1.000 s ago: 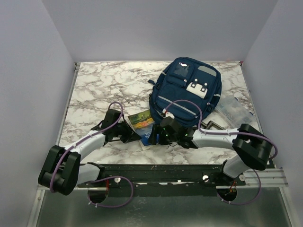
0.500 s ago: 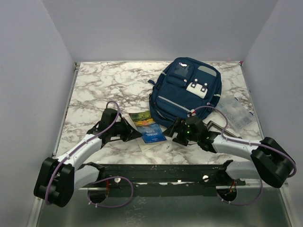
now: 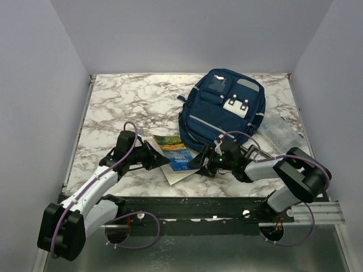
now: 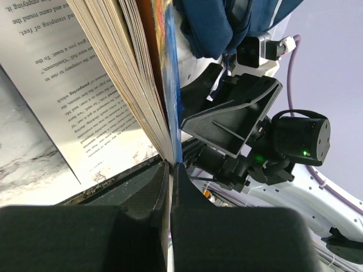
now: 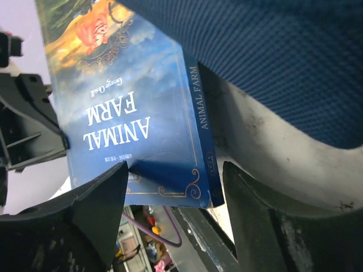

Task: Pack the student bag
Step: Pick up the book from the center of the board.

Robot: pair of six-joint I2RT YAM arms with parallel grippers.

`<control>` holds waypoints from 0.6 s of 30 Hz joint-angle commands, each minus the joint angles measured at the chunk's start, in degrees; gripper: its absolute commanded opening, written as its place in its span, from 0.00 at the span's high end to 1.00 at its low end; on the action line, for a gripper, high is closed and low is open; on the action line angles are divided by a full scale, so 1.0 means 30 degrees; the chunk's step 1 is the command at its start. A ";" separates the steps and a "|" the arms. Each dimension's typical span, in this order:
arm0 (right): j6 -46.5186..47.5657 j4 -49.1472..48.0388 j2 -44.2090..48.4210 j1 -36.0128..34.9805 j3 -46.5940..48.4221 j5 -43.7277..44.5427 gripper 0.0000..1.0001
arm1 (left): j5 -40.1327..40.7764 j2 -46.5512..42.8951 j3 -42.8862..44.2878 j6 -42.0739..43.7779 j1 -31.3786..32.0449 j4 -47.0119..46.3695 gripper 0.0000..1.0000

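The student bag, navy with white buckle clips, lies at the back right of the marble table; its blue fabric fills the upper right of the right wrist view. A blue paperback titled "Animal Farm" is propped up off the table just left of the bag. My left gripper is shut on the edge of its blue cover, and the pages fan open to the left. My right gripper stands open, its fingers on either side of the book's lower spine corner.
A clear plastic pouch lies right of the bag, with a small grey frame just in front of it. The black mounting rail runs along the near table edge. Grey walls close in the left, back and right.
The right gripper pulled away to the right, then came back left to the book's corner. The left arm has risen, and the book now sits tilted with its pages hanging open.
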State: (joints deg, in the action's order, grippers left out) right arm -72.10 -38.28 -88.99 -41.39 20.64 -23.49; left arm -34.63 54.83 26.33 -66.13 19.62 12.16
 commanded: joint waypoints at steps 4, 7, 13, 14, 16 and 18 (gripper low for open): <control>-0.3310 -0.6610 -0.1891 0.0011 -0.0534 -0.1467 0.45 | -0.1377 -0.1374 -0.0860 -0.0286 -0.0094 -0.0509 1.00; -0.3626 -0.7280 -0.2152 -0.0042 -0.0210 -0.1718 0.59 | -0.1507 -0.1796 -0.1158 -0.0211 -0.0094 -0.0487 1.00; -0.2691 -0.5375 -0.0694 -0.0621 0.0506 -0.1570 0.92 | -0.0601 -0.3949 -0.0990 0.1110 -0.0094 0.0961 0.92; -0.2350 -0.4666 -0.0337 -0.0691 0.0760 -0.1665 0.97 | -0.0250 -0.4440 -0.0782 0.1559 -0.0094 0.1564 0.84; -0.1473 -0.2892 0.0576 -0.0905 0.1321 -0.1722 1.00 | 0.0718 -0.5558 0.0034 0.2758 -0.0094 0.3041 0.65; -0.0157 -0.0430 0.1806 -0.0965 0.2141 -0.1795 1.00 | 0.1730 -0.6340 0.0889 0.4059 -0.0092 0.4386 0.49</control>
State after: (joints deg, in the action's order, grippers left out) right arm -79.46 -48.95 -90.02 -42.83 21.89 -26.41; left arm -33.98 40.84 23.22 -62.04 19.20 18.76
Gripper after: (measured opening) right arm 0.102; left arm 0.343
